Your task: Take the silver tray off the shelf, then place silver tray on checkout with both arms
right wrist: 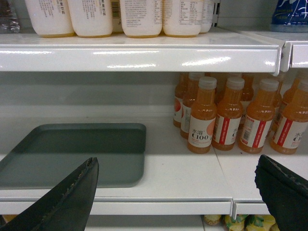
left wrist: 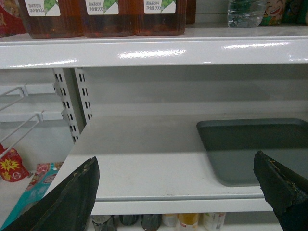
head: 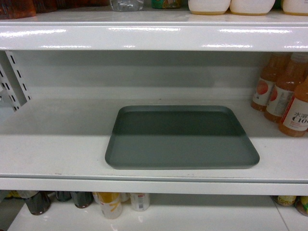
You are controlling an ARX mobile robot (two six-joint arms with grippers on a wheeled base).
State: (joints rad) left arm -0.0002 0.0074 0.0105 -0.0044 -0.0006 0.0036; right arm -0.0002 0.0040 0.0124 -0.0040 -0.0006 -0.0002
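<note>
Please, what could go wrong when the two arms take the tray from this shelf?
1. The orange drink bottles stand just right of the silver tray; the open right tool, coming in at that edge, could knock them over.
2. The tray lies flat on the shelf with a low rim, so a finger of the left tool may slide over it without gripping.
3. The upper shelf board hangs low; lifting early might hit it.

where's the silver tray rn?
Head view: the silver tray lies flat on the middle shelf, slightly right of centre near the front lip, with orange juice bottles to its right.
</note>
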